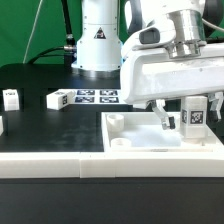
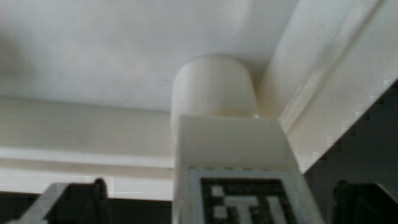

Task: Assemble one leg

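My gripper point(image 1: 193, 110) is open around the leg point(image 1: 195, 115), a small white peg whose black-and-white tag faces the exterior camera. The leg stands upright on the right part of the large flat white panel point(image 1: 150, 135). In the wrist view the leg point(image 2: 222, 130) runs between the two dark fingers point(image 2: 71, 202) of the gripper point(image 2: 222, 205), tag near the jaws. Its rounded end point(image 2: 217, 80) points at the panel point(image 2: 107, 50), close to a raised edge. It touches the panel.
The marker board point(image 1: 85, 97) lies behind the panel, in front of the robot base point(image 1: 98, 40). Another tagged leg point(image 1: 10, 97) lies at the exterior view's left, one more point(image 1: 1, 125) at the left edge. A white border point(image 1: 60, 166) runs along the front.
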### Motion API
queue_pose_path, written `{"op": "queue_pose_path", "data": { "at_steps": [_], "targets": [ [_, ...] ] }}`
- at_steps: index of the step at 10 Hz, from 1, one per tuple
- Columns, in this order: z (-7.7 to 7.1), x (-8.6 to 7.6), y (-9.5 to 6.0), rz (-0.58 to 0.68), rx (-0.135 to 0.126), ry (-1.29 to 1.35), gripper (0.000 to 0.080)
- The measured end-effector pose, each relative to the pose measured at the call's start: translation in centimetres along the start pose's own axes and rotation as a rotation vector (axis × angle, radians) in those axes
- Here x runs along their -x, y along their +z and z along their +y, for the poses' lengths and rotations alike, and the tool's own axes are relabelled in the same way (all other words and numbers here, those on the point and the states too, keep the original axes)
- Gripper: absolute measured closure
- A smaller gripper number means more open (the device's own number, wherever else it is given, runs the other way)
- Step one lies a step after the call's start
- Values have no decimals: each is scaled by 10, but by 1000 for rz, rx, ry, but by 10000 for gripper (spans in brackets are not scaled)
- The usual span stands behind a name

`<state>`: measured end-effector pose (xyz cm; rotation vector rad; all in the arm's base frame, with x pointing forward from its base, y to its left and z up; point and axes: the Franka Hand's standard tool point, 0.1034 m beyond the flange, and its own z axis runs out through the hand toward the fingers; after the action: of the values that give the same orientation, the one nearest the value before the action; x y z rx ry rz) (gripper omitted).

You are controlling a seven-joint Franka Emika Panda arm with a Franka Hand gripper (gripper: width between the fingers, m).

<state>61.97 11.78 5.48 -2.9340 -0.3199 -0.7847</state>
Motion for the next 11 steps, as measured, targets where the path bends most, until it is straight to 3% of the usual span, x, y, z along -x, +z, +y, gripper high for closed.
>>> {"op": "queue_pose_path", "data": {
  "at_steps": [4,8,11],
  "targets": [
    [0,-1,-1,-1,0,-1,150],
    [-3,-15,-29,-24,-3,-13,150],
    [-7,-9,-26,-127,-19,-11,150]
  ]
}}
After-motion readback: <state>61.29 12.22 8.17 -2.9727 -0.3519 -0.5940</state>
